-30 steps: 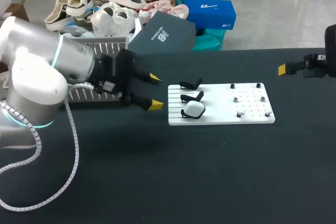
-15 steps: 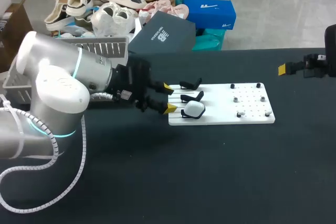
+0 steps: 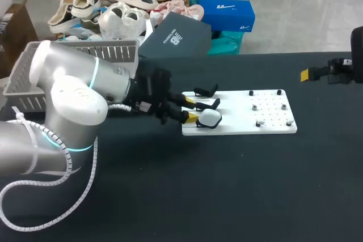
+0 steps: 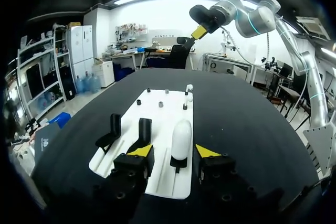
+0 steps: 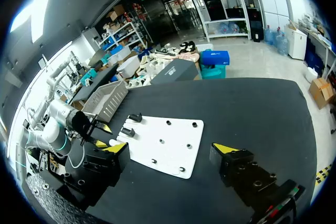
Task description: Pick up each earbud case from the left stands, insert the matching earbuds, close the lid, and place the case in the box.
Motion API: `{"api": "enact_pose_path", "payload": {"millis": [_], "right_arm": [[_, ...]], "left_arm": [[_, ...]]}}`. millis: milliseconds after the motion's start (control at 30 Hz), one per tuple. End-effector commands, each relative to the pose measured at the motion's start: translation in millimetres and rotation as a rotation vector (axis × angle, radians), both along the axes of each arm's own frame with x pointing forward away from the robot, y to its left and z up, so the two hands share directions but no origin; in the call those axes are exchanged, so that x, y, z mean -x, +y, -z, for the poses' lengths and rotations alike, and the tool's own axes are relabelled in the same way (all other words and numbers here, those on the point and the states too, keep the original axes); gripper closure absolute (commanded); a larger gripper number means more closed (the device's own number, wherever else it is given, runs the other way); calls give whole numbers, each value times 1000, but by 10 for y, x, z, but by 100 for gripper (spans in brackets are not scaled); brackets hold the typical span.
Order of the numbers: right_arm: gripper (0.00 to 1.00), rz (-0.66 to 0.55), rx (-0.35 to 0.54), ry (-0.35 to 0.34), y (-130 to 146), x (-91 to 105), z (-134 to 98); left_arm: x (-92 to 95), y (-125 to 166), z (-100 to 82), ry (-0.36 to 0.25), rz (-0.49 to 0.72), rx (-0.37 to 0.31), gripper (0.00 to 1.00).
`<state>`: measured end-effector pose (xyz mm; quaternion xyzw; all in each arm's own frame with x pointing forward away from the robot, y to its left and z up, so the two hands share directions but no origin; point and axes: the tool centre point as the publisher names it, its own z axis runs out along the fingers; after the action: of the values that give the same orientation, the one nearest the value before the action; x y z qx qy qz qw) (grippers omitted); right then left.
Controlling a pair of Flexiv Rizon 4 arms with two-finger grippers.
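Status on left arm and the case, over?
Left gripper open, jaws flanking white case, no contact. Right gripper open, empty. Empty black stand close ahead of one jaw.

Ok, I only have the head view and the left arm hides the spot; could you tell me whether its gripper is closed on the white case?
Observer: Not yet. In the left wrist view the white case stands between the open fingers of the left gripper, and neither seems to touch it.
Operator: Thank you. Is anything in the fingers' way?
Observer: One finger sits just short of the neighbouring empty stand, apart from it.
Operator: And my right gripper, nearly out of my picture?
Observer: The right wrist view shows the right gripper open and holding nothing, with the white board out ahead of it.
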<state>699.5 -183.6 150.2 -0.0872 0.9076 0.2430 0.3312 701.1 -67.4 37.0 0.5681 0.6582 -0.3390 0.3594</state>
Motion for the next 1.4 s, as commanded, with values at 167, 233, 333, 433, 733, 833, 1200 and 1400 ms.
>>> {"api": "enact_pose_path", "payload": {"millis": [167, 233, 333, 433, 733, 833, 1200, 1400], "right_arm": [[0, -5, -3, 1, -13, -8, 4], [0, -5, -3, 1, -13, -8, 4], [0, -5, -3, 1, -13, -8, 4], [0, -5, -3, 1, -13, -8, 4], [0, -5, -3, 1, -13, -8, 4], [0, -5, -3, 1, -13, -8, 4], [0, -5, -3, 1, -13, -8, 4], [0, -5, -3, 1, -13, -8, 4]], "left_arm": [[-54, -63, 63, 2, 5, 15, 44], [-43, -74, 64, 6, 10, 19, 42], [-17, -82, 77, 9, 23, 20, 41], [1, -96, 89, 11, 30, 22, 42], [-10, -146, 168, 17, 34, 24, 45], [-14, -162, 174, 17, 33, 29, 45], [-1, -211, 190, 18, 45, 33, 48], [5, -240, 203, 20, 49, 33, 46]]}}
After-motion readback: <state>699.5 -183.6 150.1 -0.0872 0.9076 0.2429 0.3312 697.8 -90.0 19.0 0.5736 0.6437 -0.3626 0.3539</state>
